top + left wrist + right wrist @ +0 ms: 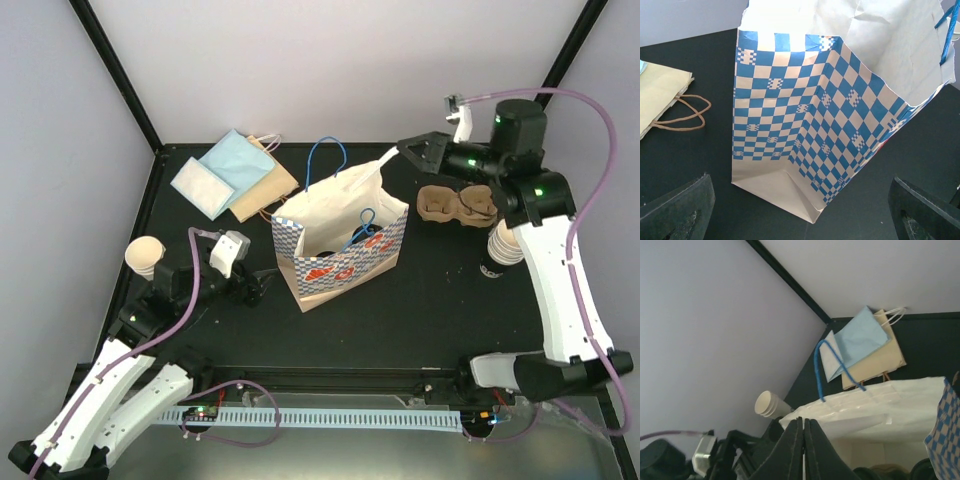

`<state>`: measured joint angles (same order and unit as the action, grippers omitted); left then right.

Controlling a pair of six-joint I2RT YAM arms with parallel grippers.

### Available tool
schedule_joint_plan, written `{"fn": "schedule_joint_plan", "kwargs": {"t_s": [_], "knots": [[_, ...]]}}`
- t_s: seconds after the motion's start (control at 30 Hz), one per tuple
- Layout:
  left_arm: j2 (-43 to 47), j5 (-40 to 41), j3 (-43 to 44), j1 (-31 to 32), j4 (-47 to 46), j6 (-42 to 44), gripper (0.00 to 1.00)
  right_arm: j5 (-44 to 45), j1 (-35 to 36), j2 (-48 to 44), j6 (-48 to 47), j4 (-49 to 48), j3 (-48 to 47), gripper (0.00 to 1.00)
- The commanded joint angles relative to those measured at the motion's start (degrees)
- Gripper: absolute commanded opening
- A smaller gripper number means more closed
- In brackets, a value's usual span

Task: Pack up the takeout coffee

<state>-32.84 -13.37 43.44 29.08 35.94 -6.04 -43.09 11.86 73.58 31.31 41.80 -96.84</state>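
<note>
The left claw [255, 288] hangs wide open and empty over the near left part of the table [420, 300], facing the checked side of the bag [345, 225]. Just beyond that arm, at the left edge, the left cups [146, 255] form a cream stack that stands upright. The bag stands mid-table with its mouth open; black-lidded cups show inside it. The right cups [503, 243] stand stacked near the right edge with something black at their foot, perhaps lids. The tray [455, 203], brown pulp, lies toward the far right corner, and both holes look bare. Farthest back, the right claw [404, 149] is pinched shut on the bag's far rim, holding the mouth open.

Packing looks nearly done: no cup sits in the tray on the table, but lidded cups are already in the bag. Lidded cups in a tray appear to be loaded into the bag already
</note>
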Motion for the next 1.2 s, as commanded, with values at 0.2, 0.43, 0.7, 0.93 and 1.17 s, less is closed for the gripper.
{"fn": "schedule_joint_plan", "kwargs": {"t_s": [0.2,0.43,0.7,0.93,1.17], "knots": [[0.7,-0.3,0.1,-0.2,-1.4,0.8,0.97,13.1,5.7,7.8,-8.2,5.3,-11.8,0.98],[0.7,-0.5,-0.1,-0.2,-1.4,0.8,0.98,47.8,4.8,6.5,-15.3,18.0,-12.1,1.00],[0.8,-0.5,-0.2,-0.2,-1.5,0.7,0.98,60.6,-9.7,7.9,-11.1,26.8,-4.3,0.64],[0.6,-0.8,-0.4,-0.2,-1.7,0.8,0.98,63.4,-15.7,7.9,-9.1,24.0,1.2,0.42],[0.6,-0.6,-0.7,-0.2,-1.9,0.7,0.98,70.5,-16.3,14.4,-9.3,25.2,-2.6,0.35]]}}
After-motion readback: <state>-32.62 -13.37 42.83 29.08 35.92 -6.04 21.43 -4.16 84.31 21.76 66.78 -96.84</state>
